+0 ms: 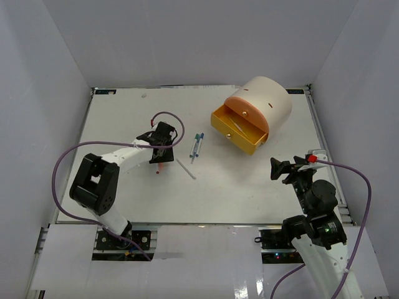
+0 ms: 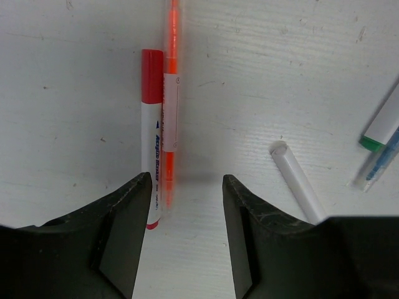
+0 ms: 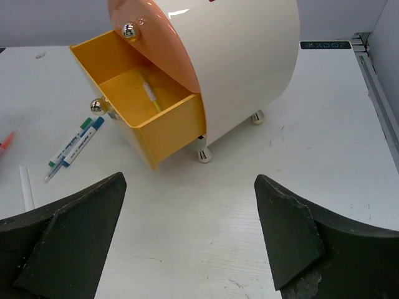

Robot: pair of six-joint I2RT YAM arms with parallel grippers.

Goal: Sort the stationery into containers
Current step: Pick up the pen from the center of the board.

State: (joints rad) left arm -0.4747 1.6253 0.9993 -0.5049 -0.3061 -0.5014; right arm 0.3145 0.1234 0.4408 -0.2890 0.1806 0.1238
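Note:
A cream cylindrical organiser (image 1: 269, 103) stands at the back right, its yellow drawer (image 1: 240, 132) pulled open with a thin yellow pen (image 3: 151, 96) inside. My left gripper (image 2: 186, 187) is open just above the table, over a red-capped white marker (image 2: 151, 143) and an orange pen (image 2: 171, 93) that lie side by side by its left finger. A white bar (image 2: 298, 182) lies to the right. Green and blue pens (image 1: 197, 146) lie between gripper and drawer. My right gripper (image 3: 190, 193) is open and empty, facing the organiser (image 3: 237, 56) from the near right.
The orange-pink drawer front (image 3: 159, 37) above the yellow one is shut. White walls enclose the table on three sides. A purple cable (image 1: 59, 168) loops off the left arm.

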